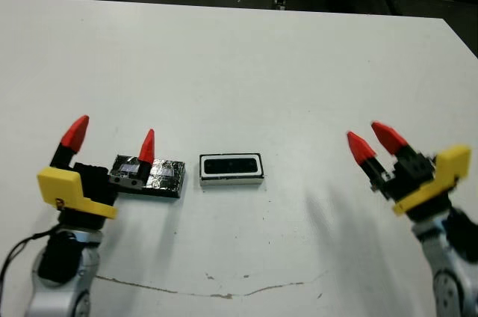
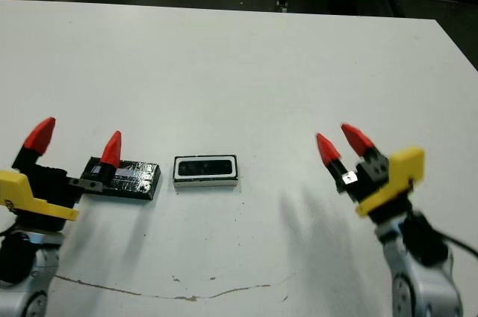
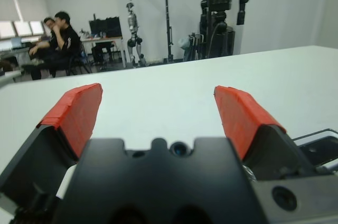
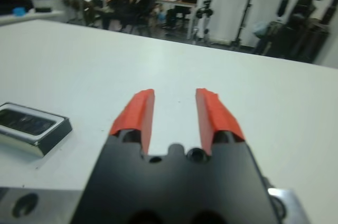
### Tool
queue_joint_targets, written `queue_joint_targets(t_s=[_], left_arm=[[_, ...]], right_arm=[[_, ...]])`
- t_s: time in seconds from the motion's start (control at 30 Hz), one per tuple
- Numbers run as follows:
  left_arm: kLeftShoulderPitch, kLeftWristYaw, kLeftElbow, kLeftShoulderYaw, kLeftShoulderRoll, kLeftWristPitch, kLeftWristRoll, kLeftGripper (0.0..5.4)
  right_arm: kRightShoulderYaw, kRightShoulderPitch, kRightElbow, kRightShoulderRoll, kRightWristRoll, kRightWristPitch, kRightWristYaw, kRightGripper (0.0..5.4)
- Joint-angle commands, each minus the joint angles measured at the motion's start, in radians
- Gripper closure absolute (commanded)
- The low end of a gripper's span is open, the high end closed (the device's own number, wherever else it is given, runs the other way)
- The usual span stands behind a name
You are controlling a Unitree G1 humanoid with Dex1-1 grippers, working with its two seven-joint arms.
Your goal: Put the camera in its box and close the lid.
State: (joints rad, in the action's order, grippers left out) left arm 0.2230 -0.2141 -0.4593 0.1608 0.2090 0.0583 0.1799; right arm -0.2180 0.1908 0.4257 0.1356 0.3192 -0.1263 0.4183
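Left eye view: left claw (image 1: 112,145) spread wide, empty, one red fingertip in front of the flat black lid with crinkled shiny surface (image 1: 158,176); touching or merely above, impossible to tell. Right claw (image 1: 371,141) slightly parted, empty, well apart from everything. Small oblong box with thick white walls and thin black rim (image 1: 231,169) on the white worktop (image 1: 239,63), just beside the lid. Slim black glossy camera bar (image 1: 231,167) lying inside the box.

Bright even light, soft shadows, blurry backgrounds
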Motion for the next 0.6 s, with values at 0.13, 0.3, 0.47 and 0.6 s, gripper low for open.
queue_joint_targets(t_s=[0.13, 0.3, 0.47, 0.6], left_arm=[[-0.042, -0.054, -0.020, 0.044, 0.090, -0.051, 0.024, 0.00], [-0.085, -0.274, -0.009, 0.085, 0.282, -0.140, 0.148, 0.00], [-0.199, -0.537, 0.071, 0.106, 0.509, -0.236, 0.257, 0.00], [-0.357, -0.778, 0.241, 0.054, 0.635, -0.267, 0.307, 0.00]], right_arm=[[0.055, 0.035, -0.039, -0.070, -0.010, 0.068, -0.066, 4.46], [0.083, 0.051, -0.042, -0.095, -0.033, 0.079, -0.120, 5.30], [0.095, 0.052, -0.063, -0.101, -0.020, 0.098, -0.127, 5.39], [0.097, 0.050, -0.069, -0.097, -0.014, 0.106, -0.128, 5.39]])
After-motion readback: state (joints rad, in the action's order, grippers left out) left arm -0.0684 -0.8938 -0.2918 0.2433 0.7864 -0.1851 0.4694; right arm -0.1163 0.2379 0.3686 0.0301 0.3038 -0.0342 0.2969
